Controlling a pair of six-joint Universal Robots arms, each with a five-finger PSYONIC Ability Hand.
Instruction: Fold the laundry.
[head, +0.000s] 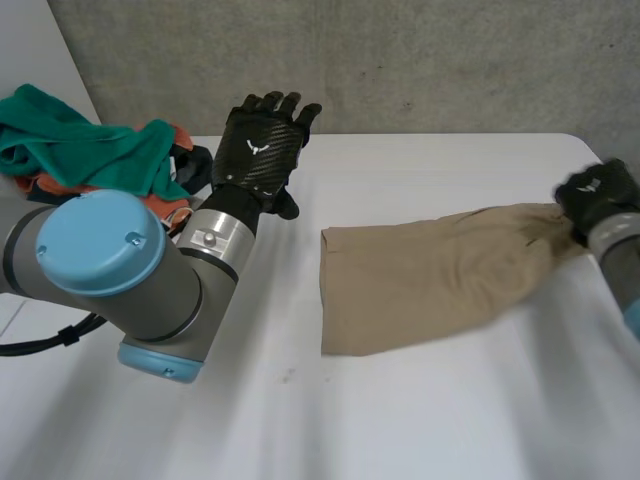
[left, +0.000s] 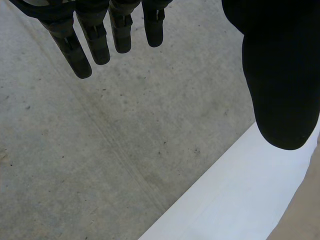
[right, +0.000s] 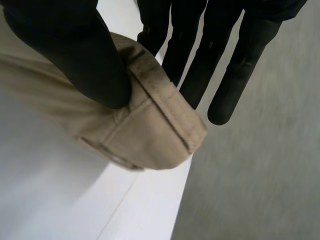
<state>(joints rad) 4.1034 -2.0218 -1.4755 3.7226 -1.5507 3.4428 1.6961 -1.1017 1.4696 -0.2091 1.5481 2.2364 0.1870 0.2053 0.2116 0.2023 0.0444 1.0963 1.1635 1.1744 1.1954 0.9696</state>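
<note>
While the right hand (head: 597, 195) pinches one end of the tan cloth (head: 430, 280), the left hand (head: 262, 150) hangs open and empty.
Head view: the cloth lies only partly on the white counter (head: 400, 420), its bunched end drawn toward 3 o'clock into the right hand at the counter's edge; the left hand is at the cloth's 10 o'clock, fingers straight, with a heap of green and orange laundry (head: 80, 145) at its 9 o'clock. Left wrist view: straight fingers (left: 100, 40) and thumb are spread wide, touching nothing, over the counter's edge and a grey floor (left: 100, 150). Right wrist view: the thumb (right: 85, 60) clamps the cloth's stitched hem against the fingers.
</note>
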